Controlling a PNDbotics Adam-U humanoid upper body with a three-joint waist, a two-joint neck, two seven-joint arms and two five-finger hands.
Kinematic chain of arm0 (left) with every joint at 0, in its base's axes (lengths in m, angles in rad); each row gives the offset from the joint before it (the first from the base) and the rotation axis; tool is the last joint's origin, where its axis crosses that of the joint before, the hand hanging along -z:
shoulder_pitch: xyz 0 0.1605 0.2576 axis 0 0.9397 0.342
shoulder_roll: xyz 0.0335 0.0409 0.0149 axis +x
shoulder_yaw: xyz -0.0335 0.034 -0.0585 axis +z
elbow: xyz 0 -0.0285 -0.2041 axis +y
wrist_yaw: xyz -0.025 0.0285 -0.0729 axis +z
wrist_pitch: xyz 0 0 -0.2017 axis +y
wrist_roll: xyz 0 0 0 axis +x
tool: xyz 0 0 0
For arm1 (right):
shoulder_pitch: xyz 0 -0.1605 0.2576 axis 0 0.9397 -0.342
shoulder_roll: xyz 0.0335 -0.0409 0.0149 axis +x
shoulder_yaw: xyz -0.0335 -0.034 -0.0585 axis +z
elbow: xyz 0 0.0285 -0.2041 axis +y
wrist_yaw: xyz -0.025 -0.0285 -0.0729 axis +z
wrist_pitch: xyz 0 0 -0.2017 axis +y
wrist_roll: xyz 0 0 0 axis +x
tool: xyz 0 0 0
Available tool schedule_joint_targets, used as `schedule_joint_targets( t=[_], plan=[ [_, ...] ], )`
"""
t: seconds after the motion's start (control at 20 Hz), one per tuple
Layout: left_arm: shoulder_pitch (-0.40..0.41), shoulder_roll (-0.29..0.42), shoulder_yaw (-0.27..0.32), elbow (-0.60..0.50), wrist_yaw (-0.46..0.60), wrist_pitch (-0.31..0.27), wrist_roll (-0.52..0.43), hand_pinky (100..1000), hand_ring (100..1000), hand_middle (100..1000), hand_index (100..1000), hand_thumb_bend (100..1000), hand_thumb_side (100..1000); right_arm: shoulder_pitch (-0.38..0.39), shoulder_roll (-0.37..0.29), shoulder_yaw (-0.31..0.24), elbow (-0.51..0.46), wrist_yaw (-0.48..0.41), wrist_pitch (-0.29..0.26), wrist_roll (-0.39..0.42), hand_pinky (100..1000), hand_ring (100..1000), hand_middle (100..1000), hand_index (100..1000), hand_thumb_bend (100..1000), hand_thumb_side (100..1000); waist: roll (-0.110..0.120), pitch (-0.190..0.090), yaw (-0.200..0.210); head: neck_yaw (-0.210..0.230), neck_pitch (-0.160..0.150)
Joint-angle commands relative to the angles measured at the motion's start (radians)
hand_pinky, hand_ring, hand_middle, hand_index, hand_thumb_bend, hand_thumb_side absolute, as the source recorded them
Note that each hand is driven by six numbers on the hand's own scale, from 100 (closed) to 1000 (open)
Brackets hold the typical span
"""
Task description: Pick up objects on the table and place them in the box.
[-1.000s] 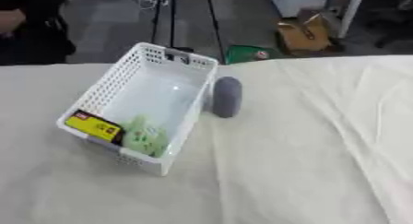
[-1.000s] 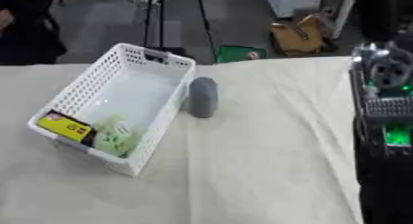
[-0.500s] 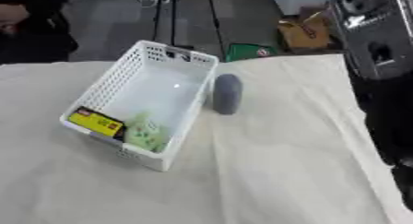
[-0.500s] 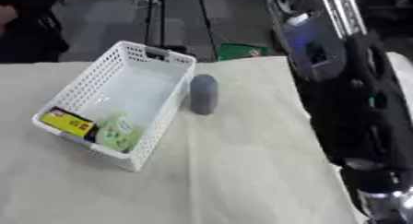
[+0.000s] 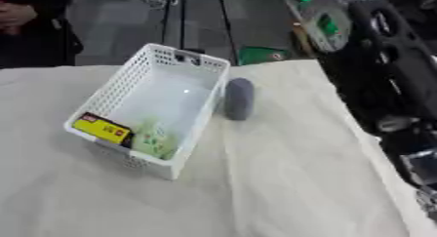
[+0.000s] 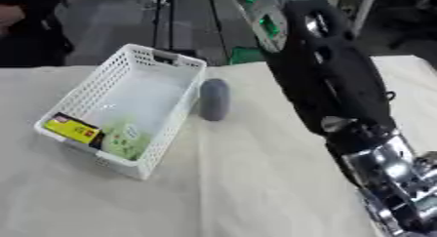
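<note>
Grey oblong object lies on the cloth-covered table, touching or just beside the white basket's right wall, at about three o'clock from the basket's centre. Of the fingers nothing usable shows: the right hand runs out of view at the top edge, only the arm visible below it, so I cannot tell whether it is released or clenched. The left hand appears nowhere. Outward, the black right arm slants from twelve o'clock down to five. Inside the basket lie a yellow packet and a pale green item, at its seven o'clock end. Likely risk: the arm sweeping in could knock the grey object aside or shove the light basket across the cloth.
</note>
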Motion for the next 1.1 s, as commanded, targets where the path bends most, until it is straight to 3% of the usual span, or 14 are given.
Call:
schedule_joint_targets(
  t=[0.05,0.2,0.25,0.65,0.85,1.1],
  plan=[
    [-0.006,0.020,-0.001,-0.018,0.003,0.001,-0.006,666,607,703,708,100,616,-0.046,0.009,-0.017,0.092,0.071,-0.020,0.015,894,922,893,966,379,1000,0.002,-0.025,0.001,-0.001,0.004],
    [-0.006,0.020,-0.001,-0.018,0.004,0.002,-0.007,666,607,704,708,100,617,-0.053,0.015,-0.032,0.152,0.125,-0.032,0.014,896,924,894,966,385,1000,0.001,-0.025,0.001,-0.002,0.003],
    [-0.006,0.020,-0.001,-0.018,0.004,0.002,-0.007,666,608,704,708,100,617,-0.052,0.015,-0.035,0.165,0.137,-0.034,0.012,907,944,905,972,426,1000,0.001,-0.025,0.001,-0.002,0.003],
    [-0.006,0.019,0.002,-0.018,-0.001,0.005,-0.008,667,609,706,708,100,617,-0.026,-0.025,-0.048,0.290,0.224,-0.076,0.077,917,967,912,982,438,1000,0.001,-0.020,-0.005,0.007,-0.007],
    [-0.005,0.020,0.003,-0.018,-0.002,0.003,-0.007,667,609,706,708,100,616,-0.004,-0.057,-0.051,0.291,0.222,-0.089,0.088,922,975,919,988,451,1000,0.002,-0.017,-0.008,0.010,-0.009],
    [-0.006,0.022,0.005,-0.018,-0.007,0.003,-0.006,671,610,708,708,100,616,0.058,-0.137,-0.040,0.205,0.148,-0.098,0.116,932,989,918,997,524,1000,0.002,-0.012,-0.024,0.019,-0.011]
  ],
)
